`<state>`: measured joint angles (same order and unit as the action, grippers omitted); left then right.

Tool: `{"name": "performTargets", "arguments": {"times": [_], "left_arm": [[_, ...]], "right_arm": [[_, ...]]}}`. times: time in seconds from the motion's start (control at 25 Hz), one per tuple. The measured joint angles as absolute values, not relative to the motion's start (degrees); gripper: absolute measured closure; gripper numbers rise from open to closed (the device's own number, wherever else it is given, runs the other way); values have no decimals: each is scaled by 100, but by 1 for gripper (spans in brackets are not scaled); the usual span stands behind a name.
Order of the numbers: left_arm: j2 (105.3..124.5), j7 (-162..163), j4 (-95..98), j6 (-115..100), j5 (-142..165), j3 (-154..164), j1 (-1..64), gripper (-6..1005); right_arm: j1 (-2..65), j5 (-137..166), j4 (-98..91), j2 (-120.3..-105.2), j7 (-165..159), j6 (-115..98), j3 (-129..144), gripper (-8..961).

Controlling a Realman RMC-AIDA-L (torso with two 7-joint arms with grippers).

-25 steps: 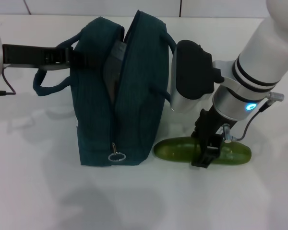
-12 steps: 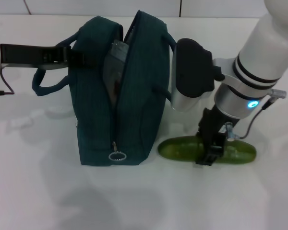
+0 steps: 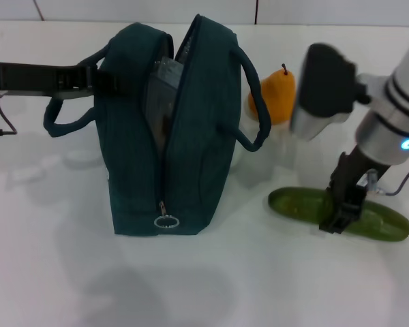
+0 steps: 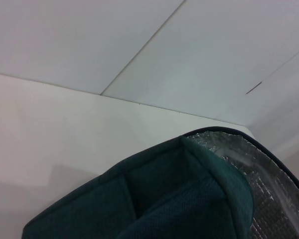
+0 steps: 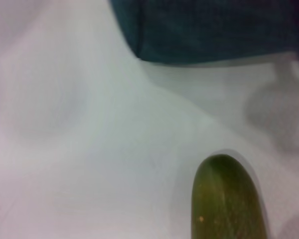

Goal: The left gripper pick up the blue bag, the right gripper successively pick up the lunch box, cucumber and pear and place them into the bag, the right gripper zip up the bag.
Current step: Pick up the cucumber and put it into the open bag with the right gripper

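Cucumber (image 3: 341,213) lies on worktop (image 3: 211,286) right of bag (image 3: 174,129), right tool (image 3: 341,208) clamped mid-length. Left tool (image 3: 99,78) grips bag's side fabric. Risk: cucumber snags the narrow opening.

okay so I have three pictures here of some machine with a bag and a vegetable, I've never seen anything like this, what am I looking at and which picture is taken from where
This is a two-armed robot packing a bag. The wide picture comes from a camera on its head, looking down at a white table. The other two come from cameras on its wrists, so they are close-ups.

On the table stands the blue bag, unzipped. The left gripper holds the fabric of its left side. The right gripper is clamped around the cucumber, which lies on the table beside the bag. The pear waits behind.

The left wrist picture shows the bag's rim and silvery lining. The right wrist picture shows the cucumber's end.
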<state>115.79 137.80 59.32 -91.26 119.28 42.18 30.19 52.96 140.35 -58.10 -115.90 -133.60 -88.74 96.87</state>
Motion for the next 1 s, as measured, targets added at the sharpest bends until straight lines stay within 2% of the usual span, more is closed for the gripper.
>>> {"name": "performTargets", "arguments": {"times": [0.4,1.0], "left_arm": [[11554,13774,5923,-9125,11926,4219,3054,952],[11577,13773,5955,-9154,11874,4219,3017,952]], "right_arm": [[4796,14213,-6968,-11555,-13360,-9506,8084,389],[4551,13947,-7919,-11533,-13286,-9603,6627,389]]}}
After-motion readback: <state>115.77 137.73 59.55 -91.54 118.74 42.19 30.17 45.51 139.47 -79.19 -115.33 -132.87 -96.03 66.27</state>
